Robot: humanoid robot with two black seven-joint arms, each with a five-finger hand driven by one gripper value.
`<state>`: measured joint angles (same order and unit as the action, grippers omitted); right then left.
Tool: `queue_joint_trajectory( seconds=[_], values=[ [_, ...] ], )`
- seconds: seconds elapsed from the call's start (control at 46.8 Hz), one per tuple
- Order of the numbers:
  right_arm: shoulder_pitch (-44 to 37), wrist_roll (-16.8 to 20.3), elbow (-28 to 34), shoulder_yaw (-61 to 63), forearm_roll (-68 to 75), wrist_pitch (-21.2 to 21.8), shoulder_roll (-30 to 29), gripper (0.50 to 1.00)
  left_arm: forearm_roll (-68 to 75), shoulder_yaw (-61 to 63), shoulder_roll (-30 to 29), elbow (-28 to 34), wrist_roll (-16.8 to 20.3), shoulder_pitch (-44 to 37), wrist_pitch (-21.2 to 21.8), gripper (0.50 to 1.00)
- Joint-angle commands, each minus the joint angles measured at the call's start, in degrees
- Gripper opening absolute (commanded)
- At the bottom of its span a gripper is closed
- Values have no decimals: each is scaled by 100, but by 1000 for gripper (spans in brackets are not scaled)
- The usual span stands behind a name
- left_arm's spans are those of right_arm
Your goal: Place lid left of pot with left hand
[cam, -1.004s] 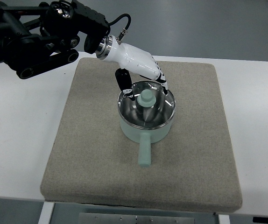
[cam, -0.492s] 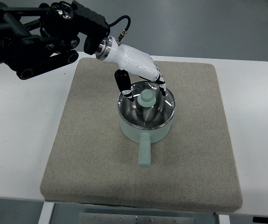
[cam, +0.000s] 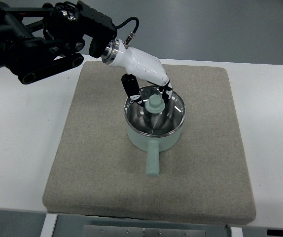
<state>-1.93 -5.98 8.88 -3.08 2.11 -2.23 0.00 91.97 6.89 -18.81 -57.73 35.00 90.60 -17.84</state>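
Lid: while it sits on the pot (cam: 154, 136), the lid (cam: 155, 114) looks stiff, slippery; take its knob (cam: 155, 103).
Hand: left hand (cam: 151, 89) fingers spread around the knob, not yet grasping.

Pot (cam: 154, 138) mint green; lid (cam: 155, 114) shiny silver, mint knob; mat (cam: 92, 148) grey-beige; left hand (cam: 149, 81) white, black joints.

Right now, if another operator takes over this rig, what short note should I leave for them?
Left hand: over the far rim of the pot, fingers around the lid knob; a firm grasp cannot be confirmed.
Right hand: not in view.
Lid: on the pot, at the middle of the grey mat; pot handle points toward the robot.
Done: the reach to the knob.
Left: grasp, lift the lid, put it on the mat left of the pot.
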Motion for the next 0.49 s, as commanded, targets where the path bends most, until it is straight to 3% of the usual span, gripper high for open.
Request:
queue_joint_trajectory(
  seconds=[0.0, 0.128, 0.256, 0.342, 0.47],
  values=[
    [0, 0, 0, 0, 0, -5, 0, 924, -4, 5, 9, -1, 0, -7, 0, 639],
    [0, 0, 0, 0, 0, 3, 0, 924, 5, 5, 17, 8, 0, -7, 0, 596],
    [0, 0, 0, 0, 0, 3, 0, 924, 22, 5, 17, 34, 0, -7, 0, 585],
    [0, 0, 0, 0, 0, 3, 0, 924, 49, 14, 17, 87, 0, -7, 0, 519],
    [0, 0, 0, 0, 0, -5, 0, 924, 57, 23, 17, 87, 0, -7, 0, 500]
  ],
)
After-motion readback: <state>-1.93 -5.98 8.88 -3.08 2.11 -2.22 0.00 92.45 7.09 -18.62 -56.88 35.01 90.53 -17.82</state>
